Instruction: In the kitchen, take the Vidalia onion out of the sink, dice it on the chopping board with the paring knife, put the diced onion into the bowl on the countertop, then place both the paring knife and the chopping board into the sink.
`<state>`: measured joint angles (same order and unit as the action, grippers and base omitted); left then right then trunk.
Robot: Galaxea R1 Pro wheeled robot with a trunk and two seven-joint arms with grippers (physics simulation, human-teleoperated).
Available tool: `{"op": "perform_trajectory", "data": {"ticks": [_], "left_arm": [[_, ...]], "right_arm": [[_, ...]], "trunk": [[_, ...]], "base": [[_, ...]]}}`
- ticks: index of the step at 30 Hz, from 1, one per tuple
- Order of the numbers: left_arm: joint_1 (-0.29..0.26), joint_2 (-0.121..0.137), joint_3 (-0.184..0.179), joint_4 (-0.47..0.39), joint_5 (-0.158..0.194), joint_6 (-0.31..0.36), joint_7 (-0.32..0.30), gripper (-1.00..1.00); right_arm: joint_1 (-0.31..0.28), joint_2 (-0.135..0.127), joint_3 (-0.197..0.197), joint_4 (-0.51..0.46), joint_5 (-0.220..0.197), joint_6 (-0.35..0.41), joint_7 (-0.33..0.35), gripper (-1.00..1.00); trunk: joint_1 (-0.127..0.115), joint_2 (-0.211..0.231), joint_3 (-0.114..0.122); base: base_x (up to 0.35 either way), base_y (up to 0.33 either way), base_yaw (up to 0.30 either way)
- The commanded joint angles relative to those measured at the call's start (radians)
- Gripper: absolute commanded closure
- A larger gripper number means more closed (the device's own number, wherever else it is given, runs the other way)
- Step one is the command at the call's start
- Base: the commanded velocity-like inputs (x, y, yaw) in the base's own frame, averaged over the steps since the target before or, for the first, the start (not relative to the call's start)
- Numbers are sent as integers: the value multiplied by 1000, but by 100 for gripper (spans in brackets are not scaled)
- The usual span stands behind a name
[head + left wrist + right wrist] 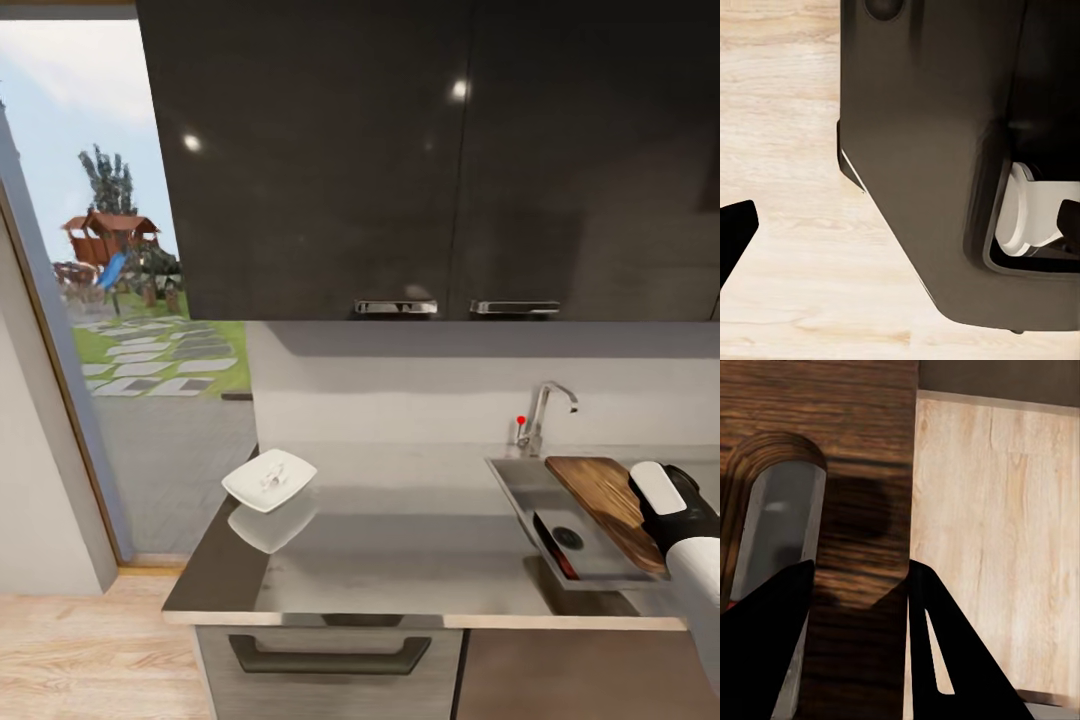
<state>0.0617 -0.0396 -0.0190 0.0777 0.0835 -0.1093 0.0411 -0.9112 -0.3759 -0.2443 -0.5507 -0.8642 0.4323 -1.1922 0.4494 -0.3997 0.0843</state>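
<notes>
Wooden chopping board [605, 505] lies tilted over the sink [520, 490], its far end on the back rim, its near end clamped in your right gripper [859, 585]. Your right wrist view shows both fingers [765, 645] straddling the strip beside the handle slot [776, 532]. Inside the basin, the paring knife [555, 548] lies by the drain. Your bowl [268, 478] rests on the countertop [400, 550], well apart; its contents are blurred, possibly diced onion. Your left gripper [735, 236] hangs over floor; its state cannot be told. No writing is legible.
</notes>
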Motion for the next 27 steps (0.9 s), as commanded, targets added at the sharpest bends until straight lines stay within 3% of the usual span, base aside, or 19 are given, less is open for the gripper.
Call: {"op": "perform_trajectory", "data": {"ticks": [1,9,21,27], "left_arm": [[0,0,-3,2,9,-6,1,-100],[0,0,-2,2,9,-5,2,-100],[0,1,-3,2,9,-4,3,-100],[0,0,-3,2,9,-4,2,-100]], "right_arm": [[0,0,0,-1,-2,10,-5,100],[0,4,0,-3,-4,9,-7,100],[0,12,2,-2,1,7,-8,100],[0,11,1,10,3,-57,-34,100]], "trunk": [[1,0,0],[1,0,0],[1,0,0],[1,0,0]], "base": [[146,0,0],[139,0,0],[12,0,0],[0,0,0]]}}
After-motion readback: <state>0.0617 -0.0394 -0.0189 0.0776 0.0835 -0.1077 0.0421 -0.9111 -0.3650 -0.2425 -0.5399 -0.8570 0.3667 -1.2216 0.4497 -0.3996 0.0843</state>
